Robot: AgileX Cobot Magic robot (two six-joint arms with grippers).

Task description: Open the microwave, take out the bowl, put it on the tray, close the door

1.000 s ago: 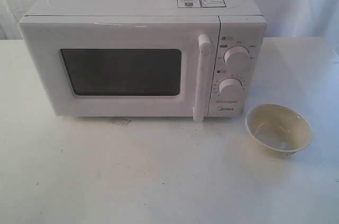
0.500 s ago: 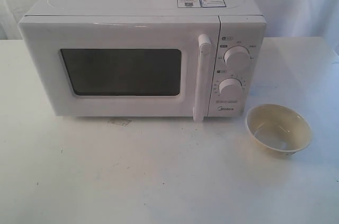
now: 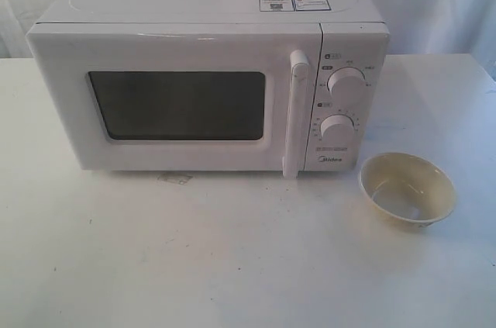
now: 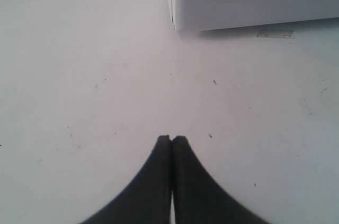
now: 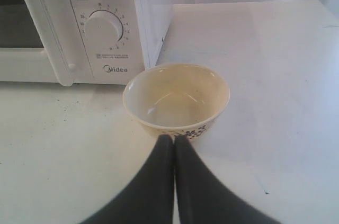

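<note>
One cream bowl (image 3: 407, 188) stands upright and empty on the white table (image 3: 232, 258), just off the front right corner of the microwave (image 3: 194, 10), near the dial panel (image 3: 353, 153) but apart from it. Faint blue markings show on its outer wall in the right wrist view. The door (image 3: 178, 49) sits flush shut, its dark window (image 3: 177, 105) and vertical bar handle (image 3: 295, 115) facing the exterior camera, with two round dials (image 3: 346, 84) beside it and stickers (image 3: 294, 0) on top. The right gripper (image 5: 174, 138) has its jaws pressed together on nothing, tips pointing at the bowl's near wall; whether they touch it cannot be told. The left gripper (image 4: 171, 138) is likewise closed and empty, over bare table short of the microwave's lower front corner, with a scrap of tape (image 4: 275, 34) lying at the microwave's foot.
</note>
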